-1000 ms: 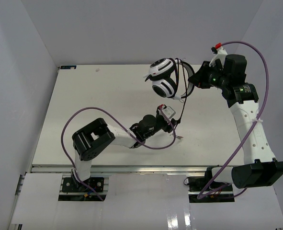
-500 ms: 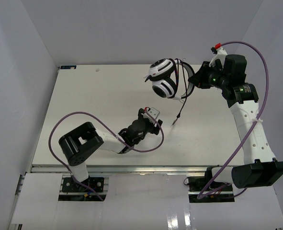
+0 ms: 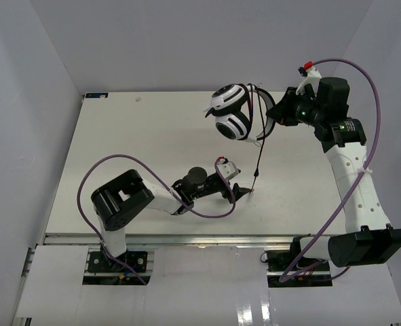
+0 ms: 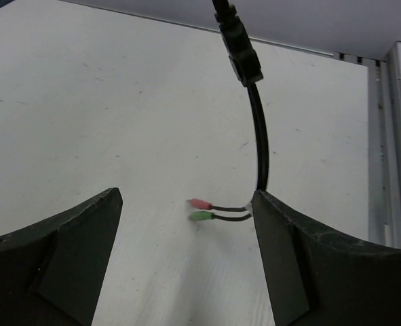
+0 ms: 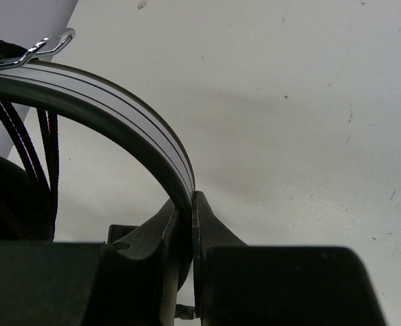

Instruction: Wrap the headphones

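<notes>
While the right gripper (image 5: pixel 192 204) clamped the headphones (image 3: pixel 231 112), the left gripper (image 4: pixel 186 204) gaped around their cable (image 4: pixel 258 129) near the table (image 3: pixel 288 217) edge.

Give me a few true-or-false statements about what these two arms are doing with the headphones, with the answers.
1. The right gripper is clamped on the headband of the headphones. True.
2. The left gripper is shut on the cable. False: its jaws stand open, and the cable's end lies between them, ungripped.
3. The cable ends in a pink tip and a green tip. True.
4. The headphones lie by the left arm's base. False: the right gripper holds them near the far edge of the table.
</notes>
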